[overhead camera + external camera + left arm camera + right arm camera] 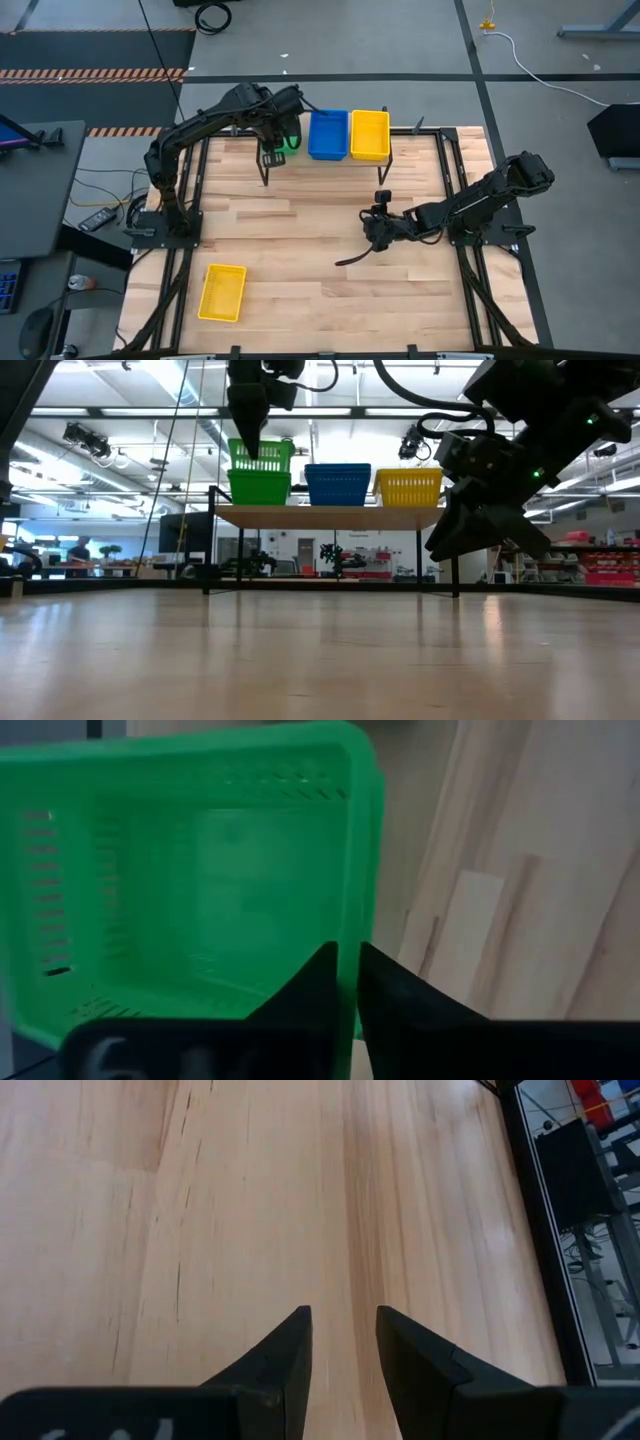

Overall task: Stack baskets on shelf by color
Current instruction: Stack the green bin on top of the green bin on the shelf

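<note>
The left gripper, upper left in the high view, pinches the rim of the top green basket, which sits tilted on the green stack on the shelf. Best to level it and seat it fully before releasing. The blue and yellow stacks stand beside; nothing shows inside them. One yellow basket lies lower left. The right gripper waits mid-table, fingers apart, empty.
</note>
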You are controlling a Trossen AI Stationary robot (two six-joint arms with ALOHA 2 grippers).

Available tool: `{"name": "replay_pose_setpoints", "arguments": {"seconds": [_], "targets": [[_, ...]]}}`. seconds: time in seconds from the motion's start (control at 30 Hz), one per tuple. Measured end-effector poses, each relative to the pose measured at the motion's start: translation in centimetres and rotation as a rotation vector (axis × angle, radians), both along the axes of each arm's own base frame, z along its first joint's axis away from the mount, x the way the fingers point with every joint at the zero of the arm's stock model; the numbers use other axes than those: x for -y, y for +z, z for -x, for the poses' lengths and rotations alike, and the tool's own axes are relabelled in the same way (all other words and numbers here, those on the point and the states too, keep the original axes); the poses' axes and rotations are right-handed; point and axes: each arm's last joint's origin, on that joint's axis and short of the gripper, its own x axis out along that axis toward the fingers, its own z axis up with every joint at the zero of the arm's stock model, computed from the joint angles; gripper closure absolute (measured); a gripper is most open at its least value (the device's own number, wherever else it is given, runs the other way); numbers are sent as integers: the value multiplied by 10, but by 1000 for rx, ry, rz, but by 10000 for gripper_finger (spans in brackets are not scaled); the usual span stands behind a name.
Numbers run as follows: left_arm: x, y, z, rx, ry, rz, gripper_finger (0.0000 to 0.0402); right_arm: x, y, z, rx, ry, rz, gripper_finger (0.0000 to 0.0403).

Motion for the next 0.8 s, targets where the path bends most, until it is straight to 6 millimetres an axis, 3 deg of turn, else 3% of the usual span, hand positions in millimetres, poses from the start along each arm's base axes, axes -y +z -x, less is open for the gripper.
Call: {"name": "replay_pose_setpoints", "arguments": {"seconds": [0.47,0.8], "targets": [[-1,1,-2,7,32,-49,309,0,0,0,0,0,-1,282],[3,1,-3,2,27,-49,347,-1,0,0,-4,15,-19,282]]}}
